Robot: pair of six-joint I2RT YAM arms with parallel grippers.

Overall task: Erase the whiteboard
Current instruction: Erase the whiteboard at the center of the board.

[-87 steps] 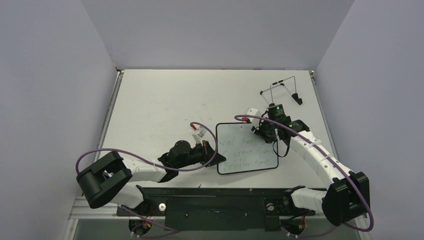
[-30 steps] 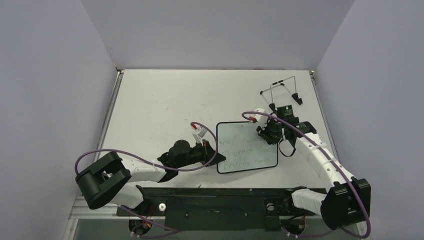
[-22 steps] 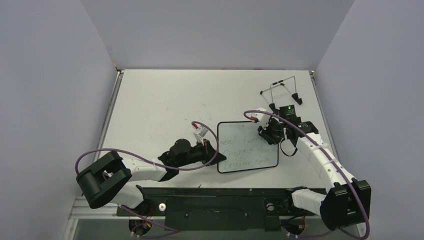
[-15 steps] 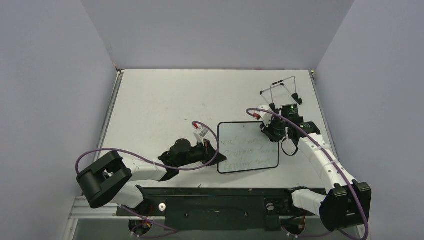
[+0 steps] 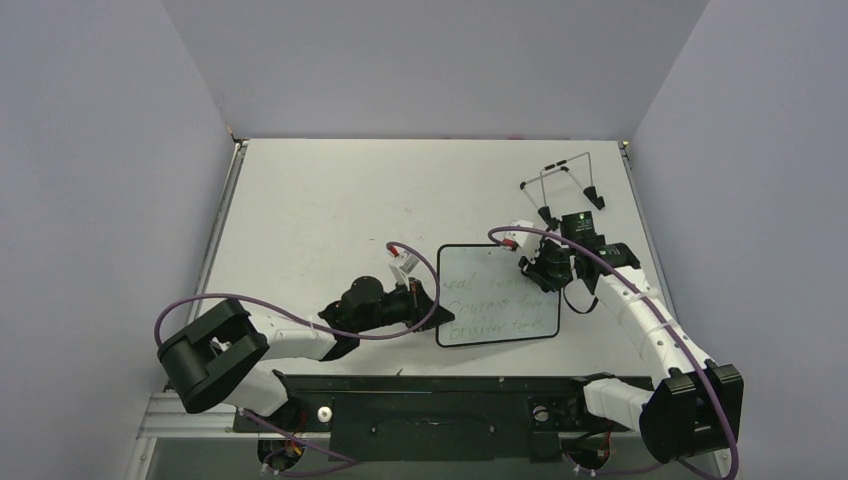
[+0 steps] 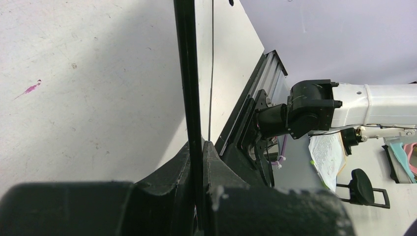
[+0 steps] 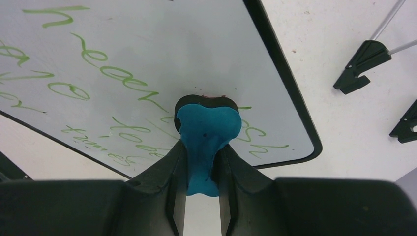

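A: Where is the whiteboard (image 5: 490, 300) sitting?
B: It is held up over the table (image 5: 320, 200), right of centre and toward the near edge, between the two arms. Green handwriting is showing across it.
A: What is the left gripper (image 6: 197, 147) doing?
B: Its jaws are clamping the board's left rim, which is showing edge-on between them.
A: And the right gripper (image 7: 202, 152)?
B: It is pinching a blue eraser (image 7: 207, 125) at the waist. The eraser's head is pressing on the far right part of the board. A wire stand (image 5: 596, 198) is standing beyond it, at the far right.
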